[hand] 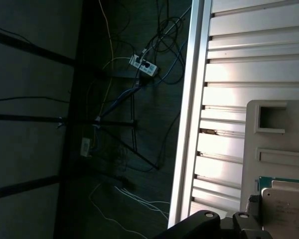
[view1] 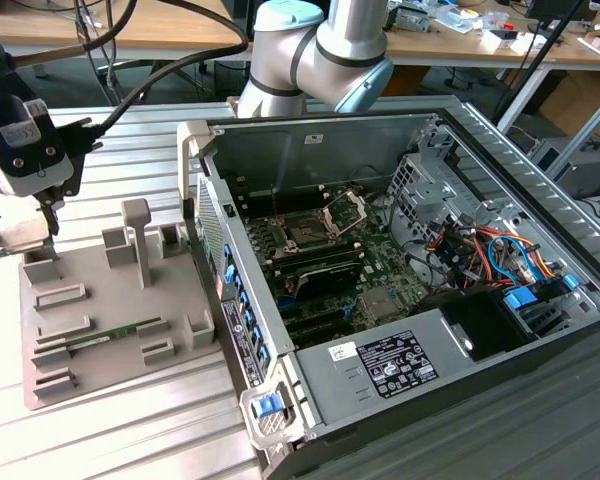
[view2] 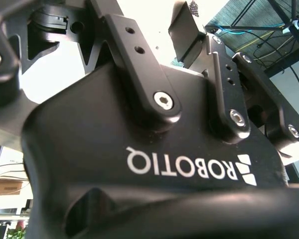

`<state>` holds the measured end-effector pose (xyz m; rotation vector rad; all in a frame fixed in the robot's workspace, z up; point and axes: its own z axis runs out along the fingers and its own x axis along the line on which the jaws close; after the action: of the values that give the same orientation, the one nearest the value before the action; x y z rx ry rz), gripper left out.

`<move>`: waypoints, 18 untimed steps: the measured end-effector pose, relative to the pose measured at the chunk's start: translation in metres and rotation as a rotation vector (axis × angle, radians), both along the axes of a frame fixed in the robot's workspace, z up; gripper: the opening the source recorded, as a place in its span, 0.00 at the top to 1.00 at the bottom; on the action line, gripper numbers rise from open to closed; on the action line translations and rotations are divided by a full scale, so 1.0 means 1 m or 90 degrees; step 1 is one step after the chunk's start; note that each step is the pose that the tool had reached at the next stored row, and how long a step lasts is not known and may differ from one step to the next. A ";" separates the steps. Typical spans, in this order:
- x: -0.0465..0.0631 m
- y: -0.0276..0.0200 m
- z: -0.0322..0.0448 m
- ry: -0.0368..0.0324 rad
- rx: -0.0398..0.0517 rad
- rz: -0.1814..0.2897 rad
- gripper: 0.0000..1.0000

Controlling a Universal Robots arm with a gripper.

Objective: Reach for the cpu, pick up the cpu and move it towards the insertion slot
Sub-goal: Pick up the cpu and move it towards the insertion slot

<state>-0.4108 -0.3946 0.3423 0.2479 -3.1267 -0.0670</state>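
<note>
My hand (view1: 50, 222) hangs over the grey tray's (view1: 100, 320) ten o'clock corner, with the cpu (hand: 285, 211) held between my fingers. My fingers are part open. The insertion slot (view1: 305, 236) sits well apart, toward three o'clock.

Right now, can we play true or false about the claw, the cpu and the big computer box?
1. The claw is inside the case. False: the claw hangs outside the case, over a corner of the grey tray, at the exterior view's left.
2. The cpu is already in the socket. False: the cpu is held in the claw, above the tray's corner; the socket is far off, inside the case.
3. The case is open, so its board shows. True.
4. A green stick lies on the tray. True.
</note>
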 end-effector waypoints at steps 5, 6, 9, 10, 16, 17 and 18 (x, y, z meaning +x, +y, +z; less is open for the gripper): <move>0.000 0.0000 0.0016 0.0000 0.0000 0.000 0.45; 0.000 0.0000 0.0019 0.0000 0.0000 0.000 0.45; 0.000 0.0000 0.0026 0.0000 0.0000 0.000 0.45; 0.000 0.0000 0.0030 0.0000 0.0000 0.000 0.45; 0.000 0.0000 0.0043 0.0000 0.0000 0.000 0.45; 0.000 0.0000 0.0046 0.0000 0.0000 0.000 0.45; 0.000 0.0000 0.0048 0.0000 0.0000 0.000 0.45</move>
<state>-0.4107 -0.3946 0.3471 0.2479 -3.1267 -0.0670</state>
